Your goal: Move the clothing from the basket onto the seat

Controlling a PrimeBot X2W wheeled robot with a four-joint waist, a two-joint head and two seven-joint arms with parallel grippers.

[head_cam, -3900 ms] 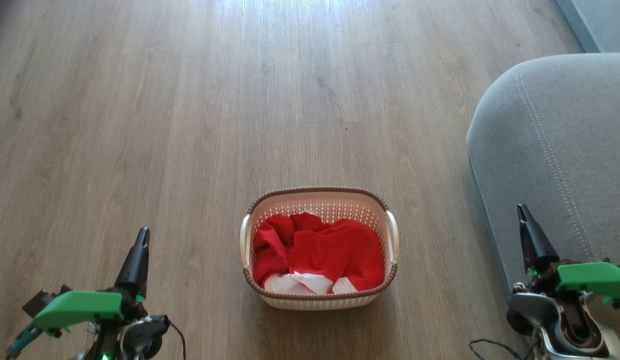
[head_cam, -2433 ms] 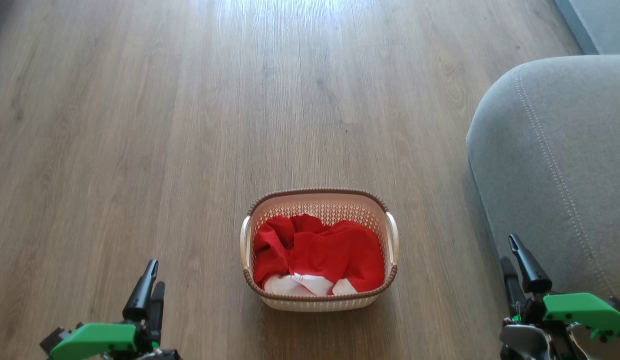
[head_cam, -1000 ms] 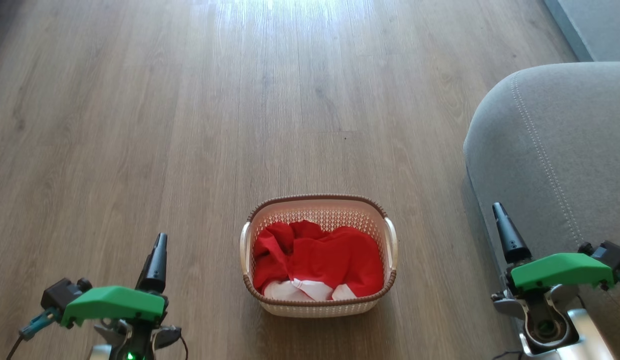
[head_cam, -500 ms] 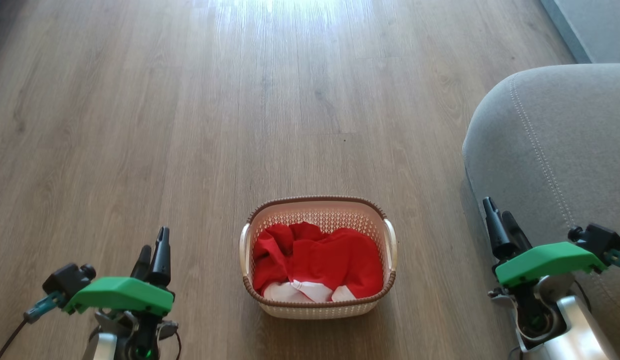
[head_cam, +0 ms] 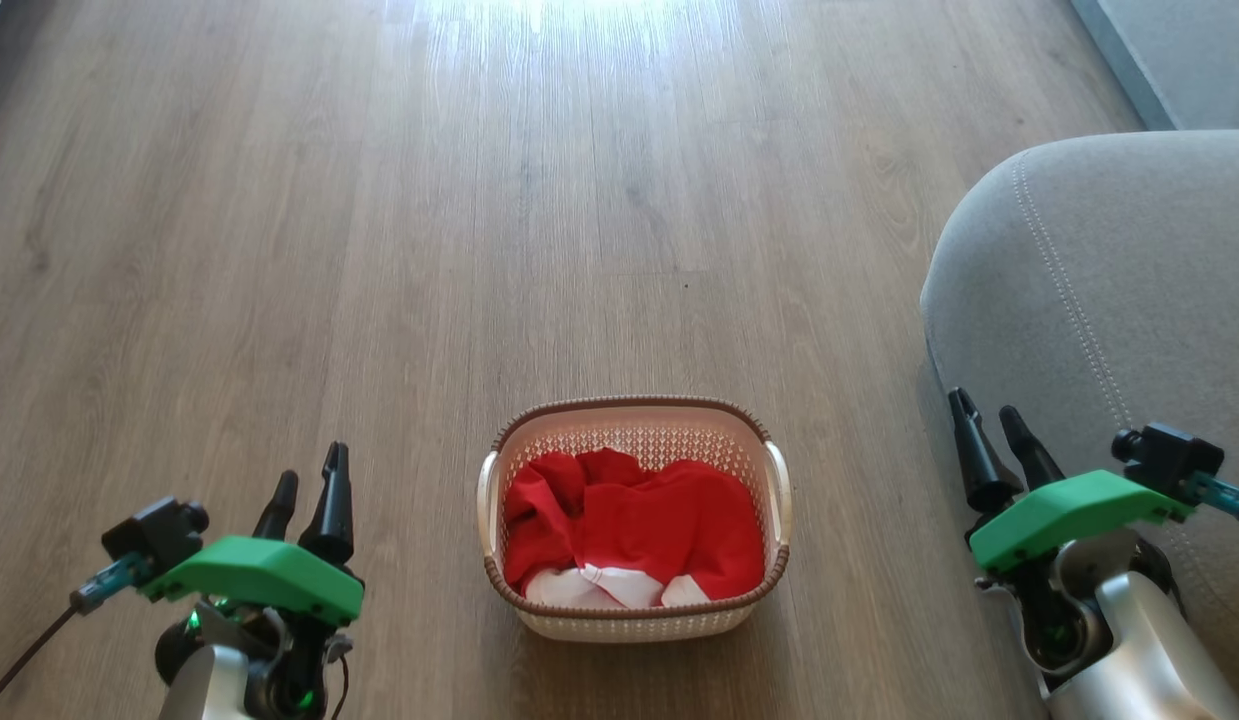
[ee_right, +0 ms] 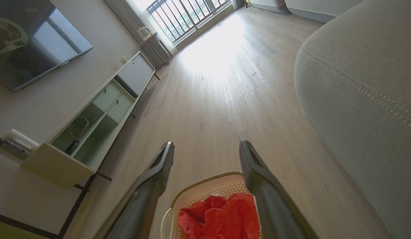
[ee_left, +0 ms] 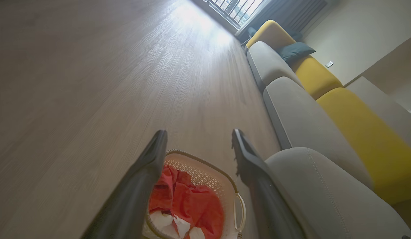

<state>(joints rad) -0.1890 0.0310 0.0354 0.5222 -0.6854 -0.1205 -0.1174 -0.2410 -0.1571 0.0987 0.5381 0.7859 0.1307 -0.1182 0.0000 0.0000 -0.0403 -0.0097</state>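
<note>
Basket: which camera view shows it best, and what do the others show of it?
Head view: the whole basket shows from above, with its rim, both handles and the clothing inside. Both wrist views cut it off at the bottom edge.

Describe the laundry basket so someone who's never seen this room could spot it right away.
Find the big grey seat on the right of the head view; on the wooden floor left of its rounded corner stands the basket. It is small, cream and perforated with a brown rim, and bright red clothing fills it.
</note>
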